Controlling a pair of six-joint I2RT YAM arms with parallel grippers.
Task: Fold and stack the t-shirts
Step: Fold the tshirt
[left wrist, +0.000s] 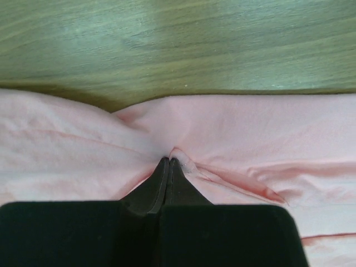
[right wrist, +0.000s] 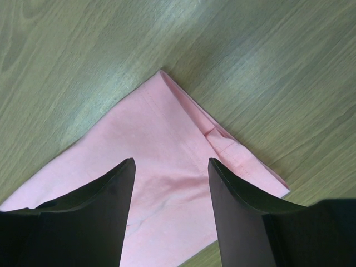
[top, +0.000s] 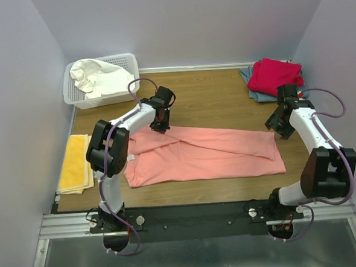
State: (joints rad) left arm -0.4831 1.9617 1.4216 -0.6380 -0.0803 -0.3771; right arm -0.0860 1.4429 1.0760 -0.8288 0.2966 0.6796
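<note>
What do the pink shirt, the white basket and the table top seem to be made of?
The pink shirt: soft matte cloth, probably cotton knit; it creases and shows a stitched hem. The basket: stiff white plastic, it seems; moulded lattice walls. The table: wood or wood-look laminate, slightly shiny; grain lines with soft glare.

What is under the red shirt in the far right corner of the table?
A grey-blue shirt lies under the red shirt, with only its left, right and near edges showing. The rest of it is covered.

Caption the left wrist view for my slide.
Left hand pinched shut on the pink shirt, wooden table beyond.
</note>
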